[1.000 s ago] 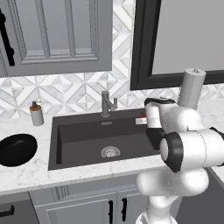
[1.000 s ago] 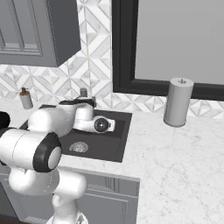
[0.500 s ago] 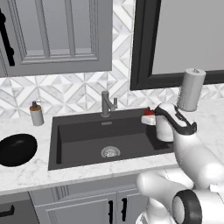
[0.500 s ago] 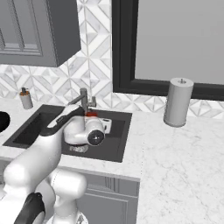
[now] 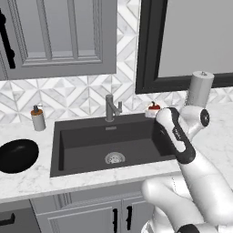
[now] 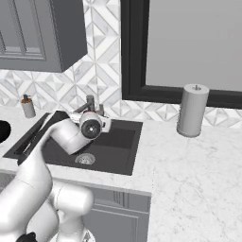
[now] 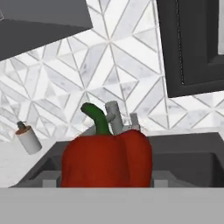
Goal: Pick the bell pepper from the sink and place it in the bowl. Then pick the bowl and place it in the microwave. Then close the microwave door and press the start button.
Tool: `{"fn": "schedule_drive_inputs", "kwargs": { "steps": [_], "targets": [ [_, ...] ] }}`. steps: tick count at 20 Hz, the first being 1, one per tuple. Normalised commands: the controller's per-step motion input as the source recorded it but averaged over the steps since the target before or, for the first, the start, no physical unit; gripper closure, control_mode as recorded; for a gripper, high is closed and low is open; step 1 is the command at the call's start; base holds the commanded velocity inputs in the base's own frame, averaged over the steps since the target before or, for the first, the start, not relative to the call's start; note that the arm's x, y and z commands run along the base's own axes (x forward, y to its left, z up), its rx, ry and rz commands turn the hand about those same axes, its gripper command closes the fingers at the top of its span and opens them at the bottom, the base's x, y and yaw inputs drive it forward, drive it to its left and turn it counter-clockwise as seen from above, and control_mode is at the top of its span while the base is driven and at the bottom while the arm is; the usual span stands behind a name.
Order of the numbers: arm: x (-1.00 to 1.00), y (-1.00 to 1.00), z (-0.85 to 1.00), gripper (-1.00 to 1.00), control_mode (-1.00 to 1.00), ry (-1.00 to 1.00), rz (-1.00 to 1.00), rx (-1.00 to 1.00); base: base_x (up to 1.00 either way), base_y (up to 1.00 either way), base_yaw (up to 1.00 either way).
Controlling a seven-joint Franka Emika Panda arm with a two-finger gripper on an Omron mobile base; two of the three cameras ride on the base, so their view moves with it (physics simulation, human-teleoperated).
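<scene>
The red bell pepper (image 5: 154,107) with its green stem hangs in the air over the front right part of the dark sink (image 5: 86,139). My gripper (image 5: 152,111) is shut on it. In the hand view the bell pepper (image 7: 107,159) sits close in front at the bottom centre, with the fingertips showing on either side of it. The glossy black bowl (image 5: 17,154) rests on the counter left of the sink, far from the gripper, and its edge (image 6: 2,130) also shows in the right base view. The microwave and its door are out of view.
A grey faucet (image 5: 110,108) stands at the sink's back rim, just left of the gripper. A soap dispenser (image 5: 38,119) sits behind the bowl. A paper towel roll (image 5: 200,88) stands on the marble counter to the right. A round steel drain (image 5: 115,158) lies in the basin.
The arm has unfolded and the gripper has risen with the bell pepper in it, above the front right part of the sink.
</scene>
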Motion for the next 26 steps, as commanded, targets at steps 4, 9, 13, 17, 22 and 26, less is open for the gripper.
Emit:
{"fn": "schedule_drive_inputs", "kwargs": {
  "steps": [4, 9, 13, 17, 22, 26],
  "targets": [
    [-0.25, 0.44, 0.89, 1.00, -1.00, 0.56, 0.18, 0.06, 0.00, 0.00, 0.00],
    [-0.12, 0.58, 0.18, 1.00, -1.00, 0.44, 0.11, 0.00, 0.00, 0.00, 0.00],
    [0.00, 0.85, -0.44, 1.00, -1.00, 0.19, 0.10, 0.03, 0.00, 0.00, 0.00],
    [0.00, 0.94, -0.54, 1.00, -1.00, 0.05, 0.08, 0.00, 0.00, 0.00, 0.00],
    [0.00, 0.99, -0.60, 1.00, -1.00, 0.03, 0.06, -0.05, 0.00, 0.00, 0.00],
    [-0.02, 1.00, -0.49, 1.00, -1.00, 0.00, 0.04, -0.03, 0.00, 0.00, 0.00]
  ]
}}
